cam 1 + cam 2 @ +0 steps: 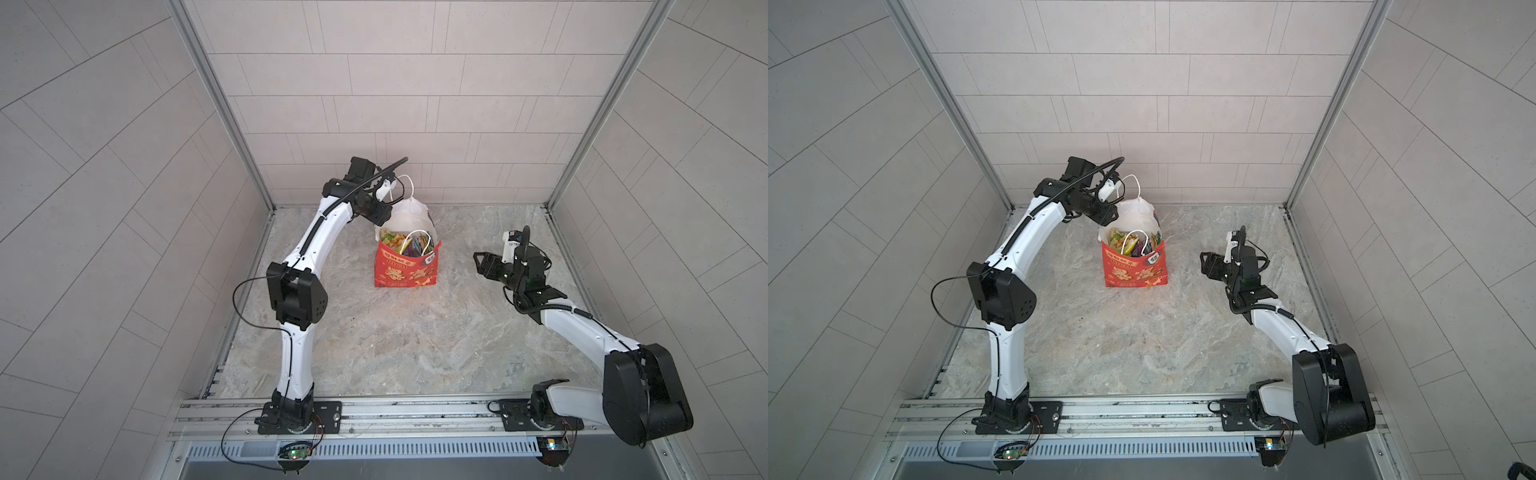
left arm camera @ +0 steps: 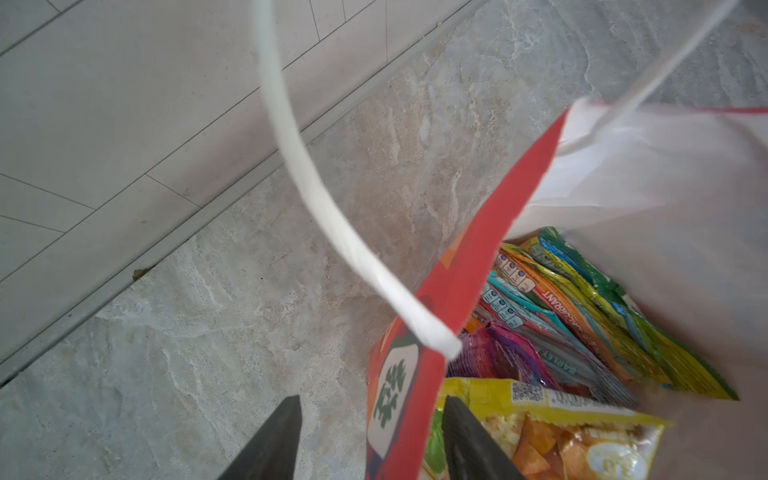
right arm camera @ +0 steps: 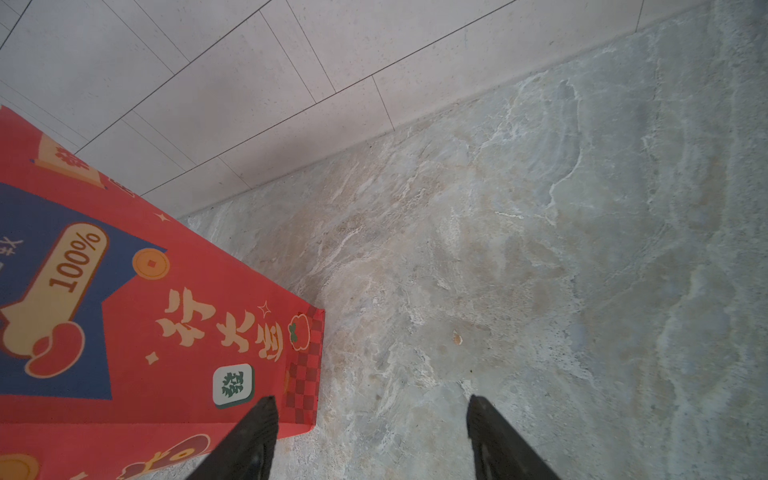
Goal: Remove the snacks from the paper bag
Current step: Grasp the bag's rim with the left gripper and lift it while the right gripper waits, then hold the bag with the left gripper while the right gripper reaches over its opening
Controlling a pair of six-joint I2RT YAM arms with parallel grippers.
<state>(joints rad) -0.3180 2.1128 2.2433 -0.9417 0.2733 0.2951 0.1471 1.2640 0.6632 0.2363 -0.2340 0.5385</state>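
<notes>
1. The paper bag [image 1: 405, 274] stands upright on the marble table [image 1: 374, 353], toward the back wall, mouth open to the top.
2. The snacks [image 1: 409, 245] are all inside it, packed on edge: a yellow-green packet [image 2: 561, 419] at the left, a purple-pink one [image 2: 503, 357] to its right, then orange [image 2: 552, 291] and green [image 2: 648, 328].
3. The left gripper [image 2: 372, 399] is at the bag's rim, jaws spread astride the red wall: one finger outside, the other inside over the yellow-green packet. Nothing pinched.
4. One white cord handle [image 2: 316, 187] arches up just past that gripper; the other handle [image 1: 415, 241] droops into the bag over the packets.
5. The right gripper [image 3: 370, 398] hangs low to the bag's right, jaws wide apart and empty, near the bag's lower corner but clear of it in both top views.
</notes>
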